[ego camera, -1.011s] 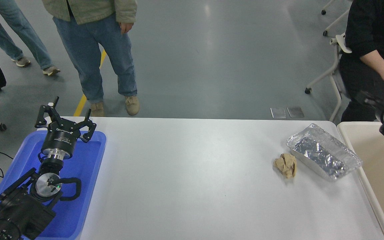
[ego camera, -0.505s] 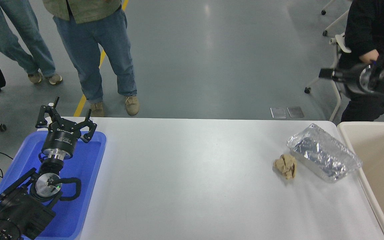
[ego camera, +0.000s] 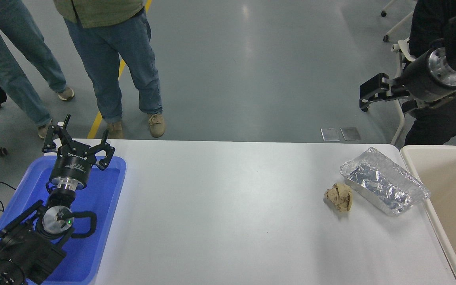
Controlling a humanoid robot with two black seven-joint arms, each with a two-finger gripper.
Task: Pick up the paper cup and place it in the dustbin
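The paper cup is not in view anywhere on the table. The beige dustbin [ego camera: 445, 186] stands at the table's right end, only partly in the picture; what shows of its inside is bare. My right gripper [ego camera: 365, 95] is raised high above the table's far right corner, pointing left, open and empty, well above and behind the dustbin. My left gripper [ego camera: 76, 139] is parked open over the blue tray [ego camera: 105, 198] at the lower left.
A silver foil tray [ego camera: 384, 186] lies next to the dustbin's left rim, with a crumpled tan paper ball [ego camera: 339, 196] just left of it. A seated person [ego camera: 441, 122] is behind the right arm. Other people [ego camera: 109, 59] stand at the far left.
My right arm has risen from low over the dustbin at the right edge to high above the far right corner, swinging leftwards. The people at the far left have shifted their feet.
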